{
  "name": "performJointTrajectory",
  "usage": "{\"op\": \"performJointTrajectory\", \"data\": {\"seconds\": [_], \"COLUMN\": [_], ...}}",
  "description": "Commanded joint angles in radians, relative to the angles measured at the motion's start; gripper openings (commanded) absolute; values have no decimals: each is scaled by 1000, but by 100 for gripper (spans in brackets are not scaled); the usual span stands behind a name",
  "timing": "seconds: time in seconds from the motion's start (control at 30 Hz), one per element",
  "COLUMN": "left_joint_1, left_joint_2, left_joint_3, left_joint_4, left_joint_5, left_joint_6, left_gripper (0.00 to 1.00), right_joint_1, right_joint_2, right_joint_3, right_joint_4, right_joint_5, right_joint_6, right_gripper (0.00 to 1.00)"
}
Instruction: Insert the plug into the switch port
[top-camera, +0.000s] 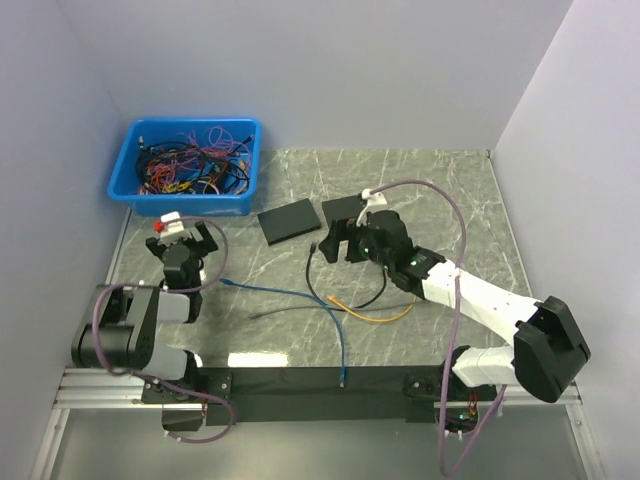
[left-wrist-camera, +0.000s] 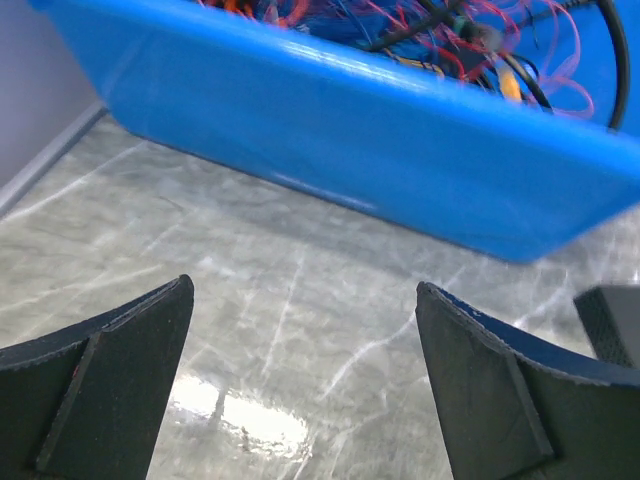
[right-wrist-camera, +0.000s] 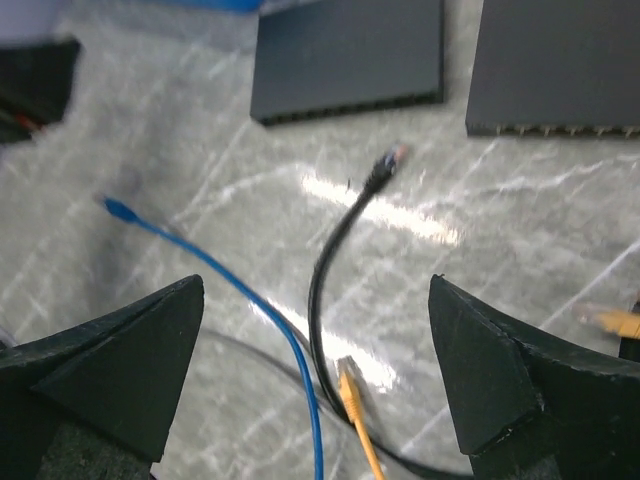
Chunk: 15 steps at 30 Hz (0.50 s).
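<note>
Centre frame: plug (right-wrist-camera: 388, 160) on light, limp cable (right-wrist-camera: 322, 290), below switch (right-wrist-camera: 350, 55); probably best gripped at the rigid plug body. Both right fingers (right-wrist-camera: 130, 370) and left fingers (left-wrist-camera: 110, 380) spread, empty.

Plain pale walls close the space in on three sides: a back wall (top-camera: 330, 70) across the top of the overhead view, a left wall (top-camera: 50, 150) and a right wall (top-camera: 580, 180) slanting down either edge. Between them lies the bench (top-camera: 420, 180), grey-green stone with pale veining. A metal rail (top-camera: 90, 385) runs along its near edge, lower left. Overhead light throws a white glare (right-wrist-camera: 380, 205) on the polished top.
</note>
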Motion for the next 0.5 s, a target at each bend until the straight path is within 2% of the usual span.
{"op": "performJointTrajectory", "data": {"seconds": [0.0,0.13,0.17,0.23,0.27,0.3,0.33,0.4,0.47], "left_joint_1": [-2,-2,-2,-1,-1,-1,2,7,5], "left_joint_2": [-138,-300,-330,-380,-385,-382,-374,-353,-351], "left_joint_3": [104,188,214,282,290,297,340,383,406], "left_joint_4": [-215,-426,-586,-713,-737,-832,-916,-1036,-1083], "left_joint_5": [-95,-87,-90,-84,-95,-183,-206,-109,-83], "left_joint_6": [-59,-155,-194,-290,-336,-513,-598,-594,-639], "left_gripper": [99,99,99,99,99,99,99,96,91], "right_joint_1": [29,63,72,98,103,112,118,144,199], "right_joint_2": [-21,-28,-26,-17,1,17,29,73,122], "right_joint_3": [36,54,56,67,71,77,96,116,155], "right_joint_4": [-29,-46,-46,-42,-39,-34,-29,-20,-20], "right_joint_5": [-20,-15,-15,-15,-15,-50,-67,-89,-72], "right_joint_6": [-60,-117,-128,-151,-154,-158,-168,-184,-227], "right_gripper": [100,100,100,100,100,100,99,97,96]}}
